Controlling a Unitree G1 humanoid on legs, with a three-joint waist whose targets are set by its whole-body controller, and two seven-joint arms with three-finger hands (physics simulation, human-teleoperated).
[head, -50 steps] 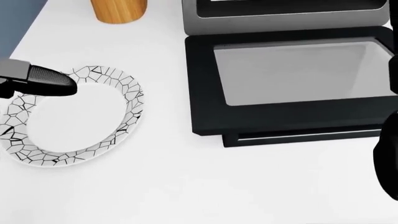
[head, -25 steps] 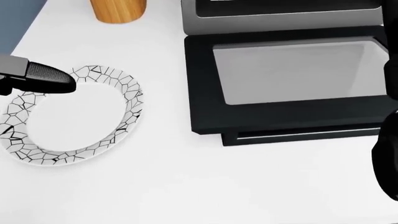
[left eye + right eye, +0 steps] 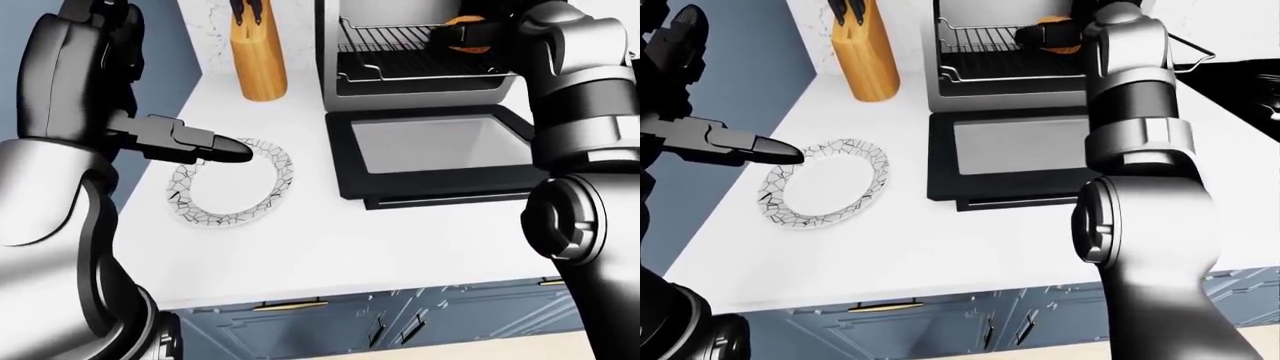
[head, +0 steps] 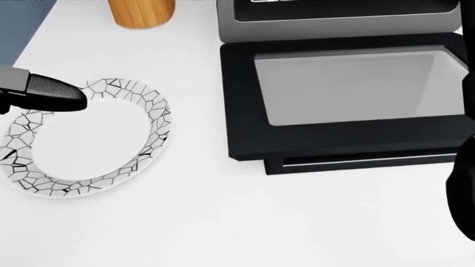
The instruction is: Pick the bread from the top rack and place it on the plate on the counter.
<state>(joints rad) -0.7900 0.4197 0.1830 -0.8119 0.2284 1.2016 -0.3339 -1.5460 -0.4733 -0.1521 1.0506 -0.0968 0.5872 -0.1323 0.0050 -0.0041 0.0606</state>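
The bread point(image 3: 466, 22), an orange-brown piece, lies on the top wire rack point(image 3: 400, 45) inside the open toaster oven at the top of the left-eye view. My right hand point(image 3: 470, 34) reaches into the oven, and its dark fingers cross the bread, which shows above and below them. The plate point(image 3: 278, 178), white with a black crackle rim, sits on the white counter left of the oven. My left hand point(image 3: 215, 147) hovers over the plate's left rim, closed, with its fingers together and nothing in them.
The oven's black door point(image 3: 440, 146) lies folded down flat on the counter, right of the plate. A wooden knife block point(image 3: 258, 60) stands above the plate near the wall. The counter's edge point(image 3: 330, 289) runs above blue cabinets.
In the head view my right arm has shifted slightly at the right edge. The left hand, plate and oven door stay as they were.
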